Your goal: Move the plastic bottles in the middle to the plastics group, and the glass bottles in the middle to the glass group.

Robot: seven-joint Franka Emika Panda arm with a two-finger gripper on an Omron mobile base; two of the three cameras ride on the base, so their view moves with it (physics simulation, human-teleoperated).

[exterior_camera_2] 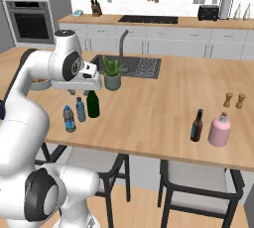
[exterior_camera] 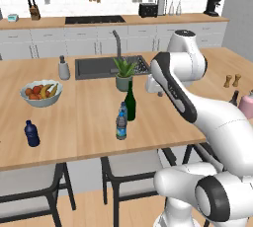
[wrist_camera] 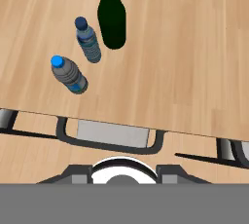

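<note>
From the left base view, the green bottle (exterior_camera: pixel 130 101) stands on the counter (exterior_camera: pixel 79 117) in front of the plant (exterior_camera: pixel 123 73). Two water bottles (exterior_camera: pixel 121 120) stand just beside it. The dark-blue bottle (exterior_camera: pixel 31 133) is far left, well apart.

From the right base view, the arm's hand hangs above the green bottle (exterior_camera_2: pixel 93 104). The brown bottle (exterior_camera_2: pixel 197 126) stands far right, beside a pink bottle (exterior_camera_2: pixel 219 130).

In the hand view, the green bottle (wrist_camera: pixel 112 18) and water bottles (wrist_camera: pixel 78 60) lie below, apart from the hand. The gripper holds nothing.
</note>
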